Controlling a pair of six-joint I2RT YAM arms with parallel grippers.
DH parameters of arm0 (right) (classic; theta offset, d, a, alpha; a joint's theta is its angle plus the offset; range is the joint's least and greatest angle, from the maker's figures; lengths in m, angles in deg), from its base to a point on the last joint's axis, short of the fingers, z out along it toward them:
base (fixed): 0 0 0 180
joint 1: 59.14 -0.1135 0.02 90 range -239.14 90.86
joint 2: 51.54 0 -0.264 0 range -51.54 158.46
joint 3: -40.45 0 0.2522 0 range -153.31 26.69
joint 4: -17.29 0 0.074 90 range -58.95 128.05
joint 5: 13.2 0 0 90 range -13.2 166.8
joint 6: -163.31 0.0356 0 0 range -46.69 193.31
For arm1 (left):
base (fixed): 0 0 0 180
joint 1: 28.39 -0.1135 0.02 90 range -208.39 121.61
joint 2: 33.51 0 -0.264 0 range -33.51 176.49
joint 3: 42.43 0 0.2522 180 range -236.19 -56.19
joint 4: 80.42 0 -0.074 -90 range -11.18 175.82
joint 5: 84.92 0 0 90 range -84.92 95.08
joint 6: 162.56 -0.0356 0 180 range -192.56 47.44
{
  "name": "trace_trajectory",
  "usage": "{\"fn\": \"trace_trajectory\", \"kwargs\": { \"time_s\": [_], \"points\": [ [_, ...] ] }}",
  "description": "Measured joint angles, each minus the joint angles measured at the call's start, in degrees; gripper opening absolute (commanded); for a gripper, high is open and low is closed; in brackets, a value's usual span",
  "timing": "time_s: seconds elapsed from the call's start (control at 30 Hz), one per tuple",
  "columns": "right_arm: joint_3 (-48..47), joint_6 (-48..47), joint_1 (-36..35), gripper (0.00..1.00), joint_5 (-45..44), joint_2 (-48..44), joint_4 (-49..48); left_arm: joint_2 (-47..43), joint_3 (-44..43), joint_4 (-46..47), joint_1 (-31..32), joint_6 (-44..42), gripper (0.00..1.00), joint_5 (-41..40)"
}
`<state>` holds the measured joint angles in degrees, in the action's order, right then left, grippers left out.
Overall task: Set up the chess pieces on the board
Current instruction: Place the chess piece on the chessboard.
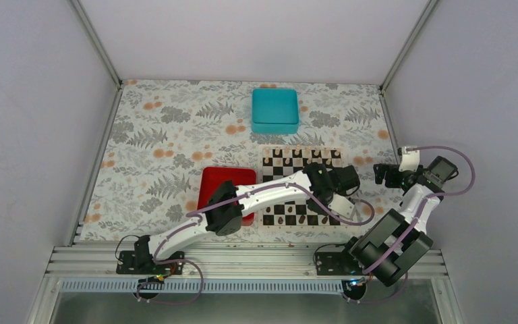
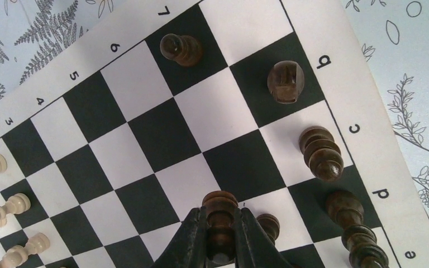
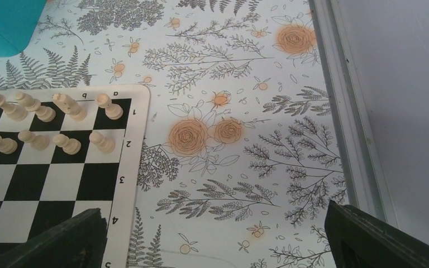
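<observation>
Operator: Why is the left arm stretched out over the board like that?

Spotter: Because your left gripper (image 2: 222, 226) is clenched on a dark piece (image 2: 220, 202). Both fingers pinch it, and its ringed base pokes out ahead of the tips. You're hanging over the board (image 2: 145, 134) near its lettered edge, where the other dark pieces (image 2: 321, 153) stand in a line beside the letters b, c and d. More than one pawn (image 2: 181, 49) stands on the row marked 7. I'd judge you're carrying this one to that same end

Operator: Where does the piece sit relative to the claw? Is it down?

Spotter: It's right in the jaws, gripped around its body. I cannot tell from your wrist view whether its base touches a square. A neighbour piece (image 2: 268, 226) stands just beside one fingertip, so you'd want to let go gently

Operator: And the right arm?

Spotter: Your right gripper (image 3: 220, 243) is spread wide and holds nothing. It hangs over the flowered cloth (image 3: 246, 167) off the board's side, near the pale pieces (image 3: 67, 106). I'd guess that's so it doesn't crowd your left arm
</observation>
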<state>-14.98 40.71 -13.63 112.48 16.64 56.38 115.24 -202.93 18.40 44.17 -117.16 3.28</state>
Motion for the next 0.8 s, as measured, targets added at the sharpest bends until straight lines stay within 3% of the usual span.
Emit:
{"fn": "trace_trajectory", "kwargs": {
  "time_s": [0.8],
  "points": [
    [0.0, -0.1, 0.0, 1.0, 0.7, 0.0, 0.0, 3.2, 0.3, 0.7, 0.0, 0.0, 0.1, 1.7]
  ]
}}
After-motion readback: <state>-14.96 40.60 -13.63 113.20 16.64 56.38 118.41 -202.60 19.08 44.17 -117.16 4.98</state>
